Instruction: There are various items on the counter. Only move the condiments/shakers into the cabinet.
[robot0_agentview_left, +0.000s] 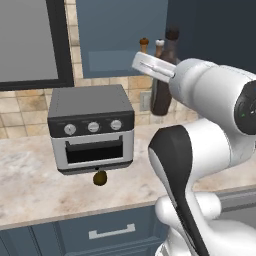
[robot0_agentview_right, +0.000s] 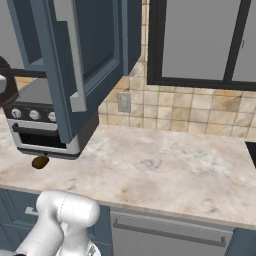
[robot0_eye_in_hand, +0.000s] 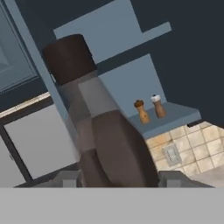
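Both wooden shakers already stand inside the open wall cabinet (robot0_agentview_left: 120, 55): the brown-topped shaker (robot0_eye_in_hand: 141, 111) and the white-topped shaker (robot0_eye_in_hand: 158, 106) sit side by side, upright, near the front edge of the shelf floor. What is left, by my reading, is the syrup bottle (robot0_eye_in_hand: 98, 131), which the gripper (robot0_eye_in_hand: 118, 178) holds clamped between its two fingers, lifted off the counter (robot0_agentview_left: 35, 180) and near the cabinet opening but not yet on the shelf. The bottle is tall and dark brown, with a dark cap, a greyish neck band and a rounded body, tilted in the hand view. The small round fruit (robot0_agentview_left: 100, 178) lies on the counter in front of the toaster oven (robot0_agentview_left: 91, 127), where it should stay
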